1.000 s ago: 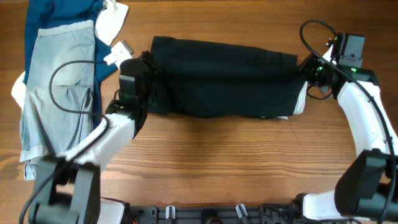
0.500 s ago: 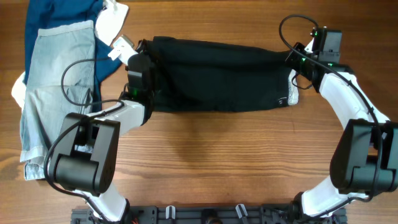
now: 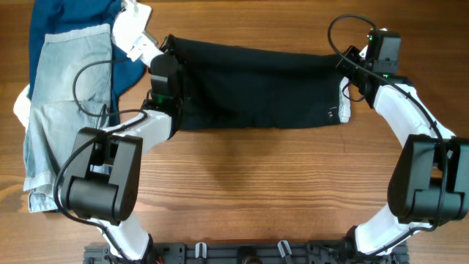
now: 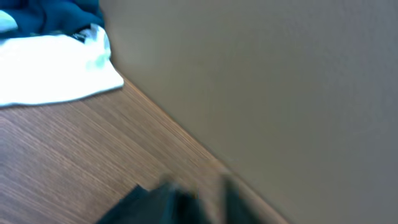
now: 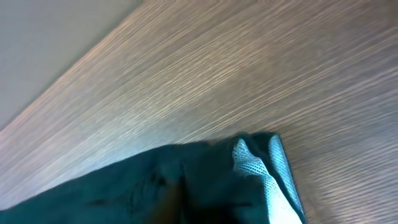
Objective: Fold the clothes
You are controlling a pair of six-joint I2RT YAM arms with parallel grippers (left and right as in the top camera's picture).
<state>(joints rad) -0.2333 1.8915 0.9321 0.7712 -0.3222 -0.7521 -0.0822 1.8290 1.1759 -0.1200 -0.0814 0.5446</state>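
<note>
A: Jaws on the left gripper (image 3: 173, 73)?
B: Cannot tell, its wrist view is blurred. It sits at the left end of the black shorts (image 3: 256, 88).
A: Right gripper (image 3: 350, 72)?
B: Jaws hidden by fabric, so undetermined. It meets the right end, by the white mesh lining (image 5: 252, 163).
A: Shorts position?
B: Spread across the far half of the table (image 3: 256, 183), between both grippers. Pale denim shorts (image 3: 66, 110) lie off to the left.

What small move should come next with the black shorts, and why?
Probably release both ends: the black shorts are spread wide, their far edge still held up above the table, with the left hand and right hand at the two ends.
</note>
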